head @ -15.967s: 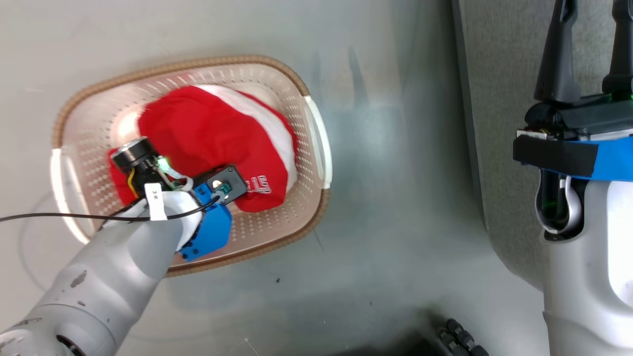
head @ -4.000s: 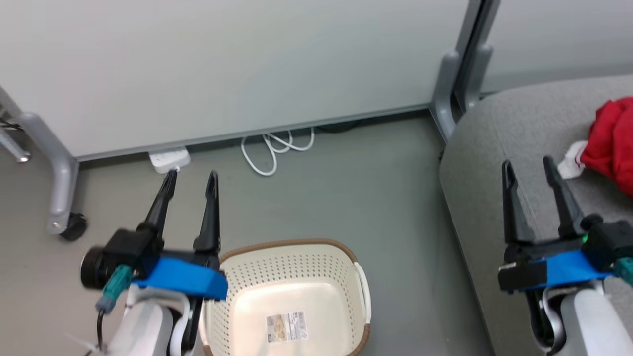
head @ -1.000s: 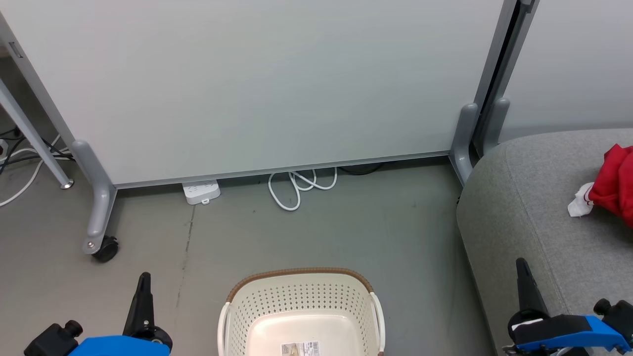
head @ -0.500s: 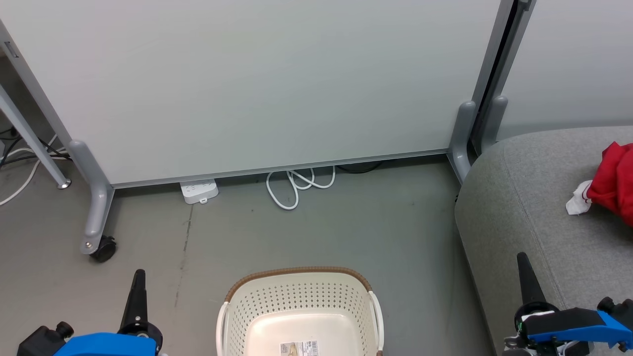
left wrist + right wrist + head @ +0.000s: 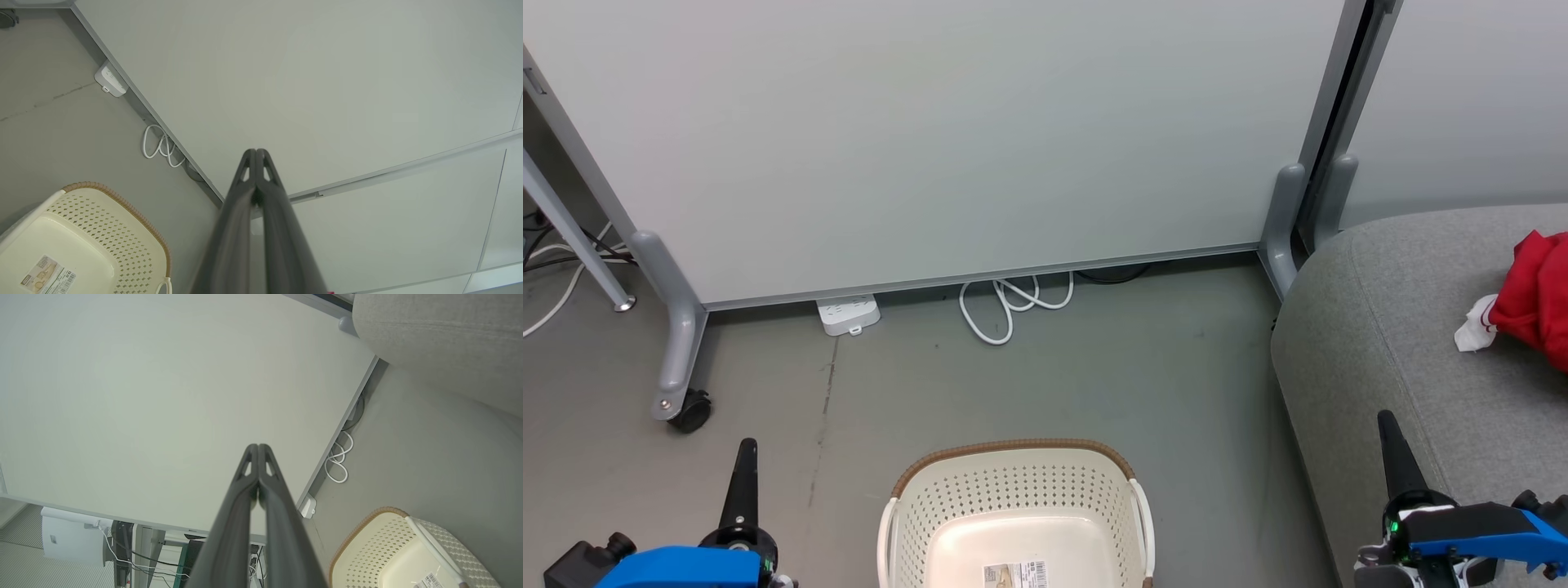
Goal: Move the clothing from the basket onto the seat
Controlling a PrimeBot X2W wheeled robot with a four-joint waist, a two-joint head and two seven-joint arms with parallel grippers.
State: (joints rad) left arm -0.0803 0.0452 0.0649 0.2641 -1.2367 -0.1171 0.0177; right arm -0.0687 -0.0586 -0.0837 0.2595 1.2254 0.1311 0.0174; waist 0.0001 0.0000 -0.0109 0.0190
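The clothing (image 5: 1539,286) lies on the seat (image 5: 1380,327) at the right edge. The basket (image 5: 1013,447), bottom centre, looks empty. The left hand (image 5: 256,155) and right hand (image 5: 258,449) are both closed on nothing. Best to park both arms clear of the basket.

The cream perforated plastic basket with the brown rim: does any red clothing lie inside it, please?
No, the cream basket shows a bare floor with a barcode sticker; the red clothing lies on the grey fabric seat.
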